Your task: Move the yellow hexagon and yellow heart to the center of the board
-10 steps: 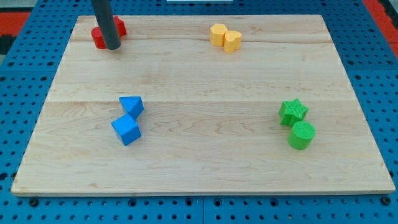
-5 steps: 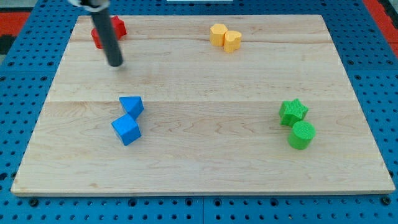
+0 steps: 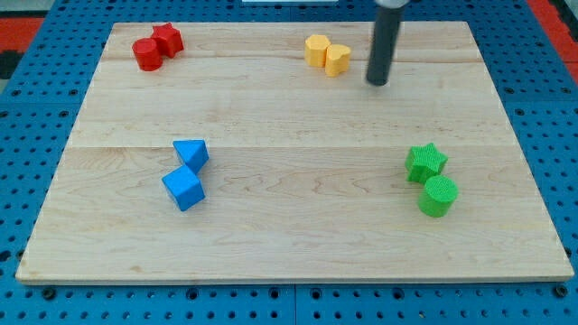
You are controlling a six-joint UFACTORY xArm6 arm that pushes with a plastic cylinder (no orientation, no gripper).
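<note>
Blue cube (image 3: pixel 184 189) and blue triangle (image 3: pixel 191 153) sit touching nearest the view's bottom left, with the green cylinder (image 3: pixel 439 196) and green star (image 3: pixel 425 162) paired off on the right. None of those matter here. Up top, the yellow hexagon (image 3: pixel 317 49) and yellow heart (image 3: pixel 338 60) are touching, well short of the board's (image 3: pixel 289 244) center. No gripper on this rig, just a rod: my tip (image 3: pixel 377 82) is near the heart's right, probably lining up to shove both. Red blocks (image 3: pixel 157 47) sit far top left.

My tip (image 3: pixel 377 81) just right of yellow heart (image 3: pixel 337 60), yellow hexagon (image 3: pixel 317 49).
</note>
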